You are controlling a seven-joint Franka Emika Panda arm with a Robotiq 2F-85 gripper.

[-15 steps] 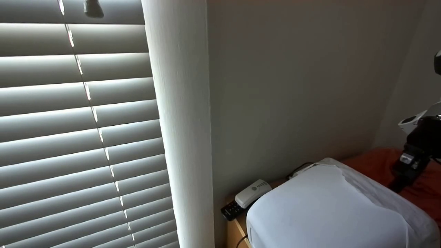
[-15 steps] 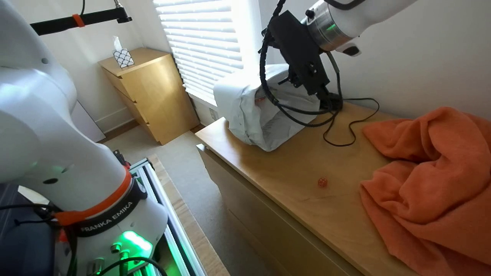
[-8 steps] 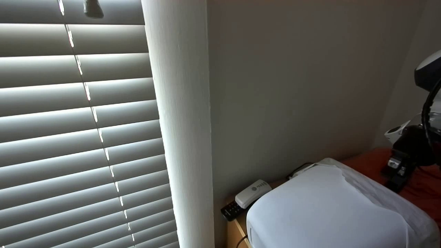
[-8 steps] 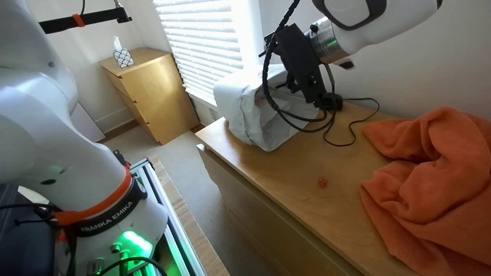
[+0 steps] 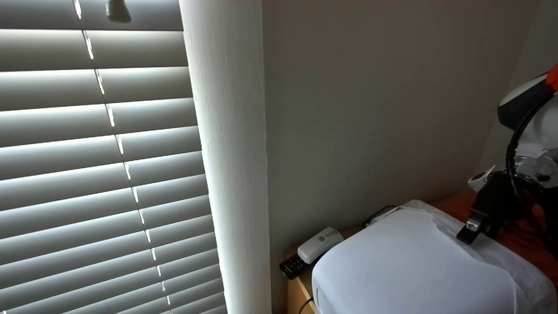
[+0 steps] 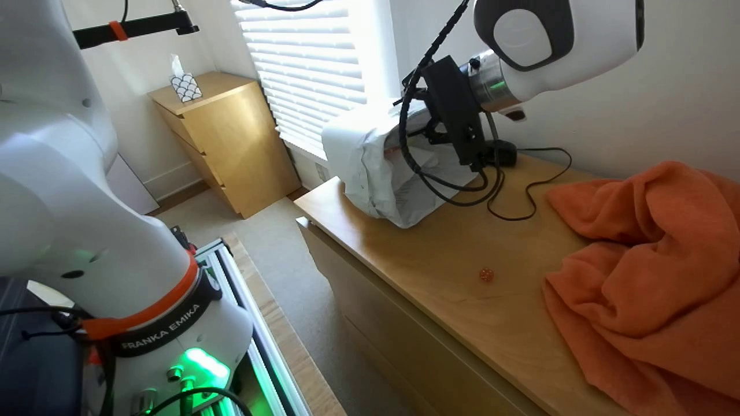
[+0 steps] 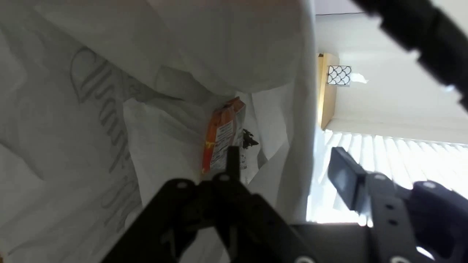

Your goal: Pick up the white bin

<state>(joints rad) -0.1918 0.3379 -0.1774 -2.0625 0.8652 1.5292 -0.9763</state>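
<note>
White bin [image 5: 392, 266]: lying on its side on the wooden dresser [image 6: 428, 248], mouth toward the orange cloth [image 6: 653, 289].
Gripper [image 7: 287, 168]: jaws well apart, gripping nothing; in the wrist view one lines up with the inside, one with the outside.
Rim [image 7: 310, 120]: between the jaws, so I'd call this step lining up the grasp; contact I can't make out.
Liner [image 6: 373, 179]: folded over that edge; next, I'd go deeper, close on rim and liner together, and only then lift.

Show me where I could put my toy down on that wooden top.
Try the bare wood around the little red thing, between the white bin and the orange cloth. It's crowded by the bin, with the end effector and black cable.
</note>
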